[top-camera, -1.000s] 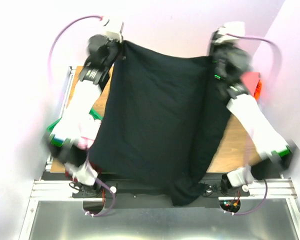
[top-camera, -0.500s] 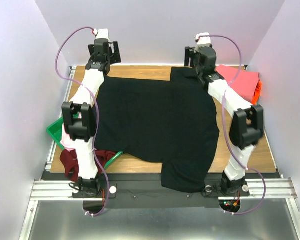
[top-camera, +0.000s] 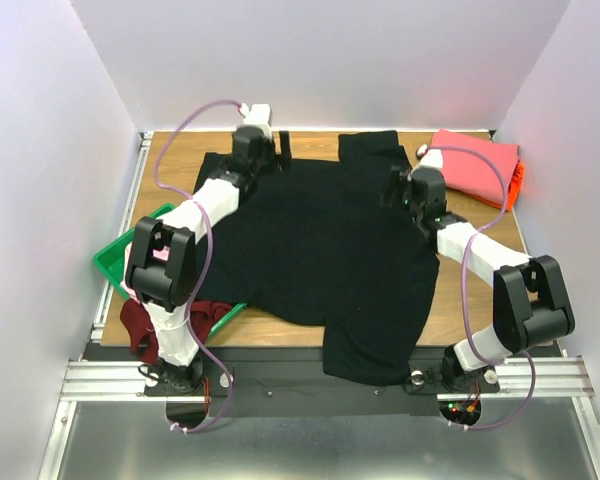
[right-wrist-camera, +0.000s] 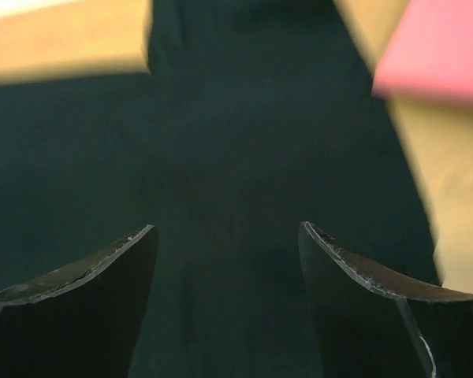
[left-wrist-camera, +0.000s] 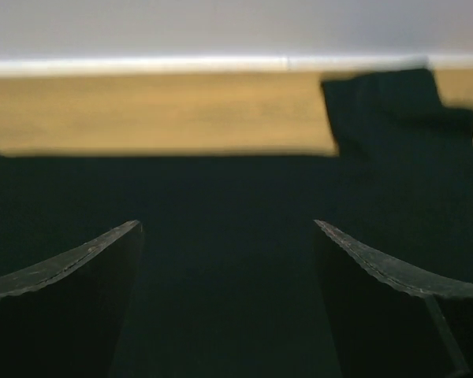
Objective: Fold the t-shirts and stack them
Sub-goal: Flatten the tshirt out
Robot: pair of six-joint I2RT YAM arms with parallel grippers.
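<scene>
Left claw (left-wrist-camera: 227, 225) and right claw (right-wrist-camera: 226, 227) gape above tee (top-camera: 320, 240).

Parted pincer (right-wrist-camera: 225, 236) above black t-shirt (right-wrist-camera: 252, 142)

- Table (top-camera: 315, 145): wood-grain top, mid-brown, set at the centre of the enclosure
- Back wall (top-camera: 330, 60): at 12 o'clock, plain pale lavender panel, no window
- Left wall (top-camera: 40, 200): at 9 o'clock, same lavender, unmarked
- Right wall (top-camera: 580, 150): at 3 o'clock, same lavender, unmarked
- Rail (top-camera: 100, 378): at 6 o'clock, slotted aluminium, running along the table's near edge
- Metal sheet (top-camera: 320, 445): below the rail, dull grey, softly reflective
- Light: even and diffuse, with faint shadows only
</scene>
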